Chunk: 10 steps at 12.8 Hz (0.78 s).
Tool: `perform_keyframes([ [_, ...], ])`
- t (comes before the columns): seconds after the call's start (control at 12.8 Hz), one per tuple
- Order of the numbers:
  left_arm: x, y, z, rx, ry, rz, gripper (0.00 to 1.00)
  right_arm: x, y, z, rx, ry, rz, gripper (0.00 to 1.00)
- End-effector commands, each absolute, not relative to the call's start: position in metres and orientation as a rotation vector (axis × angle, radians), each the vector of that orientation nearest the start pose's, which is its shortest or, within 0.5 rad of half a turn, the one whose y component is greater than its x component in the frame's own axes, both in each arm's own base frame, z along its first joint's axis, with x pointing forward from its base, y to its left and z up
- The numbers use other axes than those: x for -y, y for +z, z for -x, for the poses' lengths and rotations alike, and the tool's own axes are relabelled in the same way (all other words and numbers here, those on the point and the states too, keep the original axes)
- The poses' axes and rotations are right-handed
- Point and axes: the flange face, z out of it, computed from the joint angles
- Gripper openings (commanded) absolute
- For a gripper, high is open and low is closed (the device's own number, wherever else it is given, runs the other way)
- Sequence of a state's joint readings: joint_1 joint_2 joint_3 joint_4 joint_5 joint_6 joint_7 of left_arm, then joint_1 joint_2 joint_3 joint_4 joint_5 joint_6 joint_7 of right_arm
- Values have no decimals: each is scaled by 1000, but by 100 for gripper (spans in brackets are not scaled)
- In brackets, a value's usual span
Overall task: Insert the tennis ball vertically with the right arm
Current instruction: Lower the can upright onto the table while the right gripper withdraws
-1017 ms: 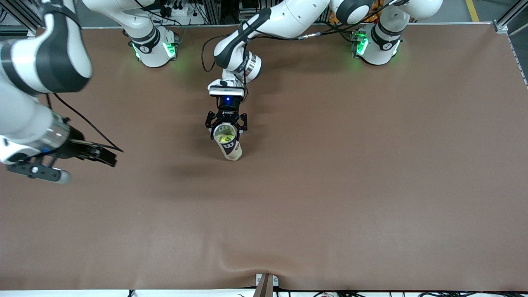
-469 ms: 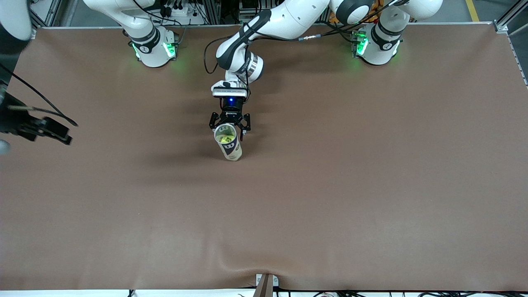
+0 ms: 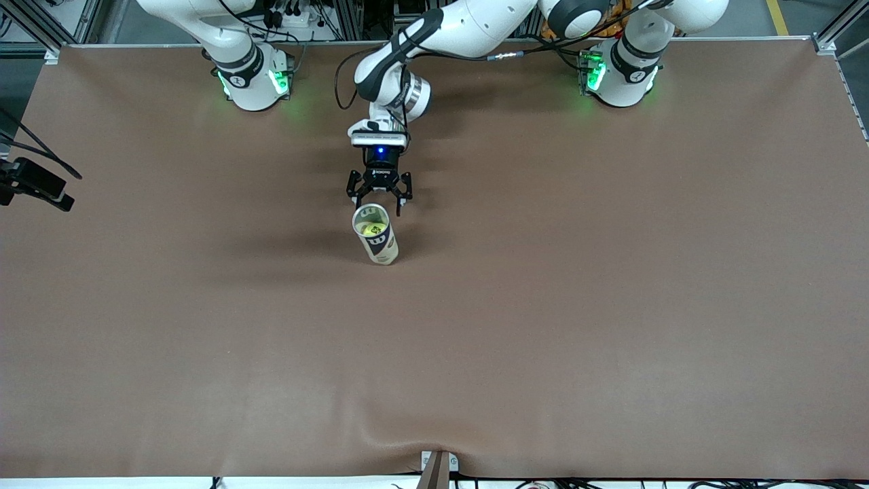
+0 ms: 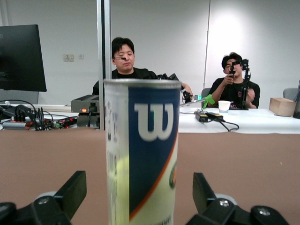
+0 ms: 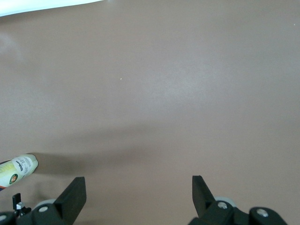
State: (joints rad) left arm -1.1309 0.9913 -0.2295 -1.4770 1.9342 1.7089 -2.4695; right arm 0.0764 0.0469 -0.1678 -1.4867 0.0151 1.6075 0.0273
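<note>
Two grippers meet your eye, and neither one holds anything. Starting at the right arm's end of the table [image 3: 611, 326], you find the right gripper [image 5: 138, 197] hanging over bare brown cloth, its fingers [image 5: 75, 193] spread wide with nothing between them; from its wrist view you catch only the end of the tennis can [image 5: 19, 168], well apart from it. Moving toward the middle of the table, you see the can [image 3: 375, 236] standing upright on the cloth with its top open, and the tennis ball [image 3: 371, 229] sits inside it, yellow-green against the can's wall. Next you come to the left gripper [image 3: 379, 198], which reaches in from the left arm's base and sits just beside the can on the side toward the robots' bases, apart from it. Its fingers [image 4: 71, 192] are spread, and in the left wrist view you look straight at the can's blue label [image 4: 152, 154] between them, with no contact on either side.
</note>
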Motion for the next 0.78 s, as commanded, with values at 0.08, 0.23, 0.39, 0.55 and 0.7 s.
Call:
perform_keyframes([
  [0.08, 658, 121, -228, 24, -2120, 2386, 100, 48, 642, -568, -147, -116, 3143, 100],
  [0.23, 664, 126, -203, 57, -2052, 2438, 100, 48, 643, -568, -10, -125, 3150, 100],
  [0.39, 669, 128, -181, 66, -2001, 2469, 100, 51, 645, -569, 85, -134, 3155, 100],
  [0.55, 673, 132, -164, 90, -1958, 2502, 100, 50, 652, -570, 85, -156, 3154, 100],
  [0.7, 677, 139, -149, 108, -1907, 2532, 100, 47, 657, -570, 93, -168, 3158, 100],
])
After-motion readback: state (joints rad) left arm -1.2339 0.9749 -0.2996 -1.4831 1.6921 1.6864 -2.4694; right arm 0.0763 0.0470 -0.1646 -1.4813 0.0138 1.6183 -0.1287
